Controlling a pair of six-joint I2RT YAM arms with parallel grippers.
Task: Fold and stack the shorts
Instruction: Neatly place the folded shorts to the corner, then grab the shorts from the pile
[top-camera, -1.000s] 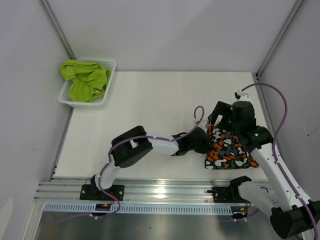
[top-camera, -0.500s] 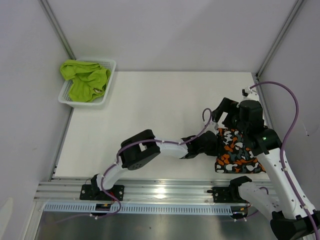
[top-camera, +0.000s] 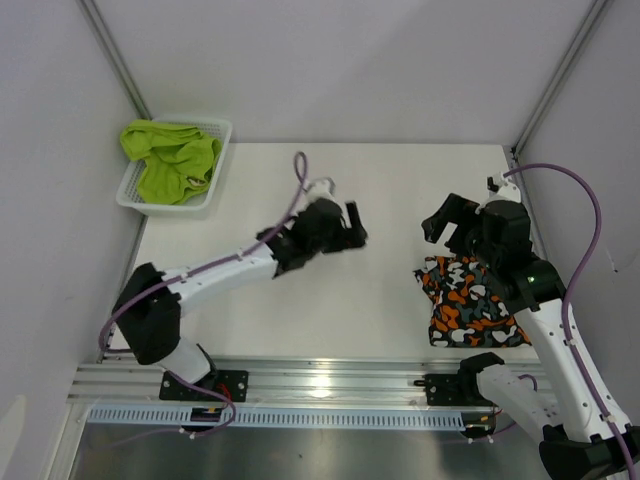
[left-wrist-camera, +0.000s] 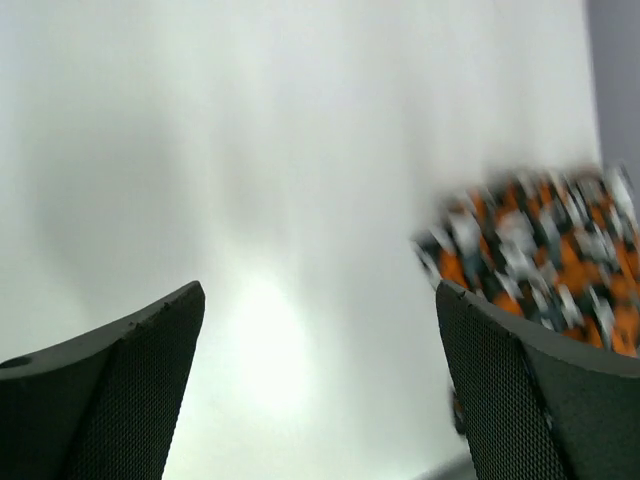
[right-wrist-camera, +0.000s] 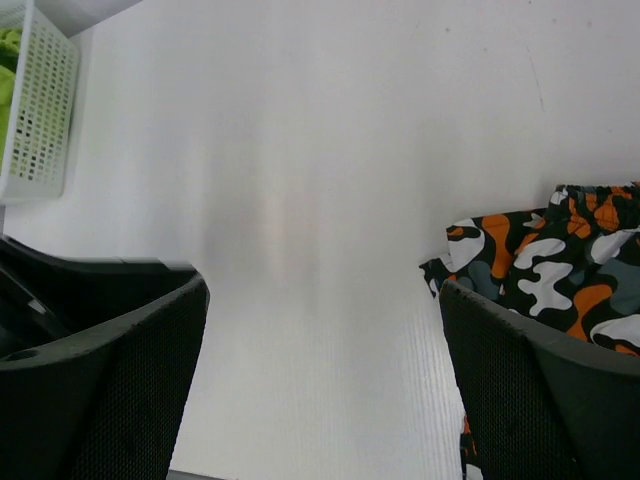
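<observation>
My table (top-camera: 300, 300) carries the white basket (top-camera: 172, 205). Well to the basket's right and nearer me, the camouflage shorts (top-camera: 470, 305) lie folded (done, I judge). The lime green shorts (top-camera: 170, 160) sit crumpled inside the basket, not yet folded or stacked. Between basket and camouflage shorts, my left gripper (top-camera: 350, 228) and right gripper (top-camera: 447, 222) gape wide, grasping nothing.

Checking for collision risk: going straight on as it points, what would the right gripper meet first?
Probably the bare table: the right gripper tilts down at it, its open jaws framing nothing else. The camouflage shorts lie off to one side. Depth is unclear.
</observation>
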